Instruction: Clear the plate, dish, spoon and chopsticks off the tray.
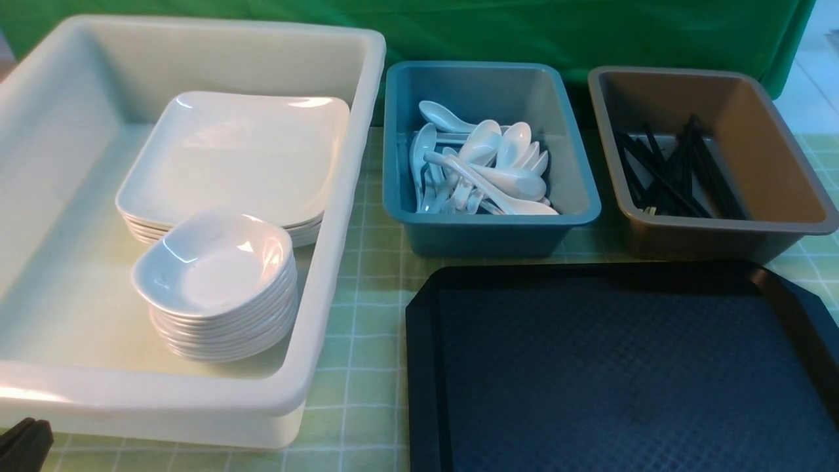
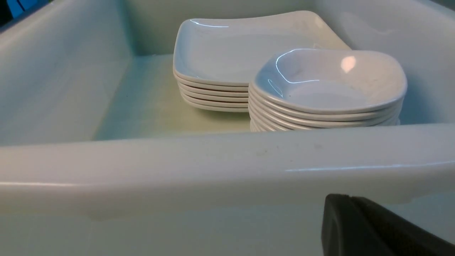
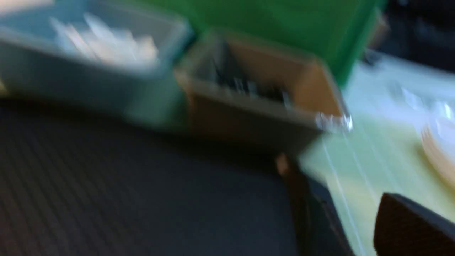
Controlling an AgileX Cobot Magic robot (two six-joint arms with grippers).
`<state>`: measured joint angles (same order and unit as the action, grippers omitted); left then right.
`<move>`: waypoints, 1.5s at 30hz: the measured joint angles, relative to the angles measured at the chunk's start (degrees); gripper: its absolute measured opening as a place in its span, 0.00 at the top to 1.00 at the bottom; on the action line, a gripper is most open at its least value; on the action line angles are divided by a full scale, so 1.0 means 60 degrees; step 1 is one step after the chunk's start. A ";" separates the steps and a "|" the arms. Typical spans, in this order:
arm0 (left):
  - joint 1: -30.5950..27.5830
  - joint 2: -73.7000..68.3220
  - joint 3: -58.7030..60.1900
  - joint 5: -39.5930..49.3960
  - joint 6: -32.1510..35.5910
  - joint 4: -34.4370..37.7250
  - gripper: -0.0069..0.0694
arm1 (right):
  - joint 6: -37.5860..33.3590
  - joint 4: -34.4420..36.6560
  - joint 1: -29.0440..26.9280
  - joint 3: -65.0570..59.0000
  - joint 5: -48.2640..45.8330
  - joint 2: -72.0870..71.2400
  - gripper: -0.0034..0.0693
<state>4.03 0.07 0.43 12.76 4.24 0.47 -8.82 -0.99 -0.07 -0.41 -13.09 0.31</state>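
The black tray [image 1: 623, 373] lies bare. Sorted away beyond it: white plates [image 1: 236, 154] and dishes [image 1: 216, 265] stacked in the white tub [image 1: 341, 196], spoons [image 1: 485, 167] in the teal bin [image 1: 491, 223], chopsticks [image 1: 675, 170] in the brown bin [image 1: 721, 233]. The left pincer [image 2: 373, 227] rests shut and empty beside the white tub; the right pincer is part open.

Glossy white plates [image 1: 236, 154], matt diamond-textured black plastic tray [image 1: 623, 373], smooth plastic tubs [image 1: 341, 216].

Canteen-style dish-sorting setup: tubs [image 1: 341, 196], green backdrop [image 1: 459, 33].
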 joint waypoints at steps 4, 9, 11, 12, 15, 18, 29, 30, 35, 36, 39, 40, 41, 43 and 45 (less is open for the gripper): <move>0.0000 0.0000 0.0000 0.0035 0.0000 0.0000 0.93 | -0.0010 0.0012 -0.0189 0.0000 -0.0162 -0.0036 0.62; 0.0000 0.0000 0.0000 0.0035 0.0034 0.0000 0.93 | 0.0008 0.0022 -0.0197 0.0000 -0.0182 -0.0036 0.62; 0.0000 0.0000 0.0000 0.0035 0.0034 0.0000 0.93 | 0.0008 0.0022 -0.0197 0.0000 -0.0193 -0.0036 0.62; 0.0000 0.0000 0.0000 0.0035 0.0043 0.0000 0.93 | 0.0008 0.0022 -0.0197 0.0000 -0.0193 -0.0036 0.62; 0.0000 0.0000 0.0000 0.0035 0.0043 0.0000 0.93 | 0.0008 0.0022 -0.0197 0.0000 -0.0193 -0.0036 0.62; 0.0000 0.0000 0.0000 0.0035 0.0043 0.0000 0.93 | 0.0008 0.0022 -0.0197 0.0000 -0.0193 -0.0036 0.62; 0.0000 0.0000 0.0000 0.0035 0.0043 0.0000 0.93 | 0.0008 0.0030 -0.0197 0.0000 -0.0193 -0.0036 0.62; 0.0000 0.0000 0.0000 0.0035 0.0043 0.0000 0.93 | 0.0008 0.0030 -0.0197 0.0000 -0.0193 -0.0036 0.62; 0.0000 0.0000 0.0000 0.0035 0.0043 0.0000 0.93 | 0.0008 0.0030 -0.0197 0.0000 -0.0193 -0.0036 0.62; 0.0000 0.0000 0.0000 0.0035 0.0043 0.0000 0.93 | 0.0016 0.0030 -0.0197 0.0000 -0.0193 -0.0036 0.62; 0.0000 0.0000 0.0000 0.0035 0.0043 0.0000 0.93 | 0.0016 0.0030 -0.0197 0.0000 -0.0193 -0.0036 0.62; 0.0000 0.0000 0.0000 0.0035 0.0043 0.0000 0.93 | 0.0016 0.0030 -0.0197 0.0000 -0.0193 -0.0036 0.62; 0.0000 0.0000 0.0000 0.0035 0.0043 0.0000 0.93 | 0.0016 0.0030 -0.0197 0.0000 -0.0193 -0.0036 0.62; 0.0000 0.0000 0.0000 0.0035 0.0043 0.0000 0.93 | 0.0016 0.0030 -0.0197 0.0000 -0.0193 -0.0036 0.62; 0.0000 0.0000 0.0000 0.0035 0.0043 0.0000 0.93 | 0.0016 0.0030 -0.0197 0.0000 -0.0193 -0.0036 0.62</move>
<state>4.03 0.07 0.43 12.97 4.49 0.47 -8.72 -0.81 -1.25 -0.41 -14.25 0.10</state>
